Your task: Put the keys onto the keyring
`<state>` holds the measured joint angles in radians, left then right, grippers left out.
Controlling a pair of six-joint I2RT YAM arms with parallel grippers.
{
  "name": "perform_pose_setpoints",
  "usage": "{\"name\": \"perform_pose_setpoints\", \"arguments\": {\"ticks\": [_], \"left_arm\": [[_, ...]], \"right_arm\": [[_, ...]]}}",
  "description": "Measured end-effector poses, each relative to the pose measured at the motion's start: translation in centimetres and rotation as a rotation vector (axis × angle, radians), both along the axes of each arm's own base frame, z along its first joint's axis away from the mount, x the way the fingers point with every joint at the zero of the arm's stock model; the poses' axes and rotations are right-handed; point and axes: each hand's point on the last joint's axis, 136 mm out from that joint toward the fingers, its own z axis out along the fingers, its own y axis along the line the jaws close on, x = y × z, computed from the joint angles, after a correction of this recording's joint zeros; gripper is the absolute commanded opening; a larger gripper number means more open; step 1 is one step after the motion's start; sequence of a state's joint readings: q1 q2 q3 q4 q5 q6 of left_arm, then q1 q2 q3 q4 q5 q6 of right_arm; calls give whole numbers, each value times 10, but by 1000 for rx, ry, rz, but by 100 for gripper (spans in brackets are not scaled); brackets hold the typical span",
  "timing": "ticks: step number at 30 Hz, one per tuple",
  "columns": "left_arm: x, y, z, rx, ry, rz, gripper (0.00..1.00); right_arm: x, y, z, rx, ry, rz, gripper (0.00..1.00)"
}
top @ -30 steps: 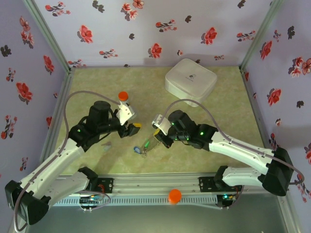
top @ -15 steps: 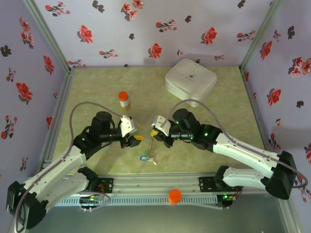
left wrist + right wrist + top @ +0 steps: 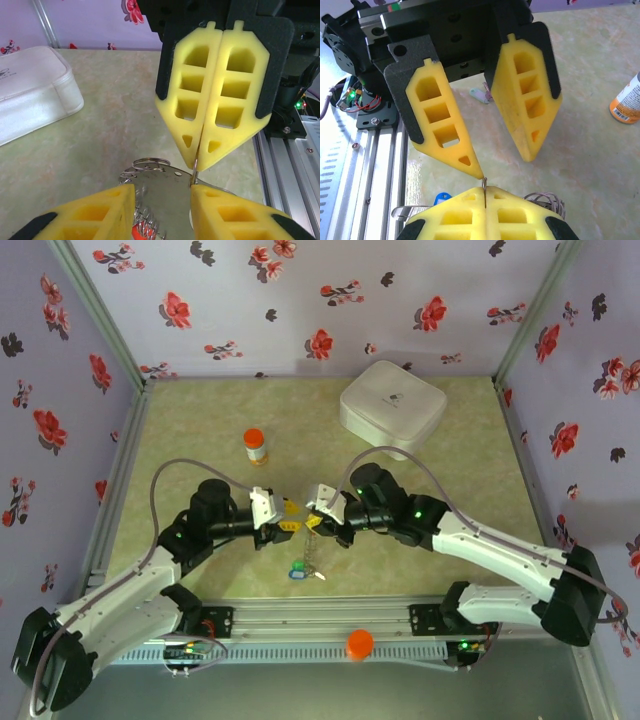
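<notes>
The right gripper (image 3: 485,196) is clenched on the thin wire of the keyring (image 3: 484,184), up off the table (image 3: 200,420) between the 2 arms. The left gripper (image 3: 505,162) faces it, jaws parted, 1 fingertip touching that wire. The keys (image 3: 298,568) sit just below both grippers.

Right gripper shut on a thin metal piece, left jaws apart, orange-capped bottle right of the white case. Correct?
No: the orange-capped bottle stands left of the white case, as the top external view shows. The right gripper is shut on the thin metal piece and the left gripper has its jaws apart.
</notes>
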<state>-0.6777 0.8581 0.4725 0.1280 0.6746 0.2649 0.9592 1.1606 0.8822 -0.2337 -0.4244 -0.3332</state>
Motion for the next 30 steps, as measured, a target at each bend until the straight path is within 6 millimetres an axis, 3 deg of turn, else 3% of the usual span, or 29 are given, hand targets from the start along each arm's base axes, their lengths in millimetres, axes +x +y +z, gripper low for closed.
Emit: {"name": "perform_pose_setpoints", "arguments": {"ticks": [3, 11, 22, 23, 25, 27, 30], "left_arm": [[-2, -3, -2, -3, 2, -12, 28], [-7, -6, -2, -9, -6, -37, 25], [-11, -7, -3, -8, -14, -54, 0], [-11, -7, -3, -9, -10, -53, 0], [-11, -7, -5, -9, -8, -52, 0], [-12, -7, -6, -9, -10, -56, 0], [-13, -7, -7, -7, -14, -58, 0]], "right_arm": [[1, 1, -2, -5, 9, 4, 0], [0, 5, 3, 12, 11, 20, 0], [0, 8, 6, 29, 8, 29, 0], [0, 8, 6, 29, 10, 29, 1], [-1, 8, 4, 26, 17, 28, 20], [0, 9, 5, 31, 21, 21, 30], [1, 6, 14, 51, -7, 13, 32]]}}
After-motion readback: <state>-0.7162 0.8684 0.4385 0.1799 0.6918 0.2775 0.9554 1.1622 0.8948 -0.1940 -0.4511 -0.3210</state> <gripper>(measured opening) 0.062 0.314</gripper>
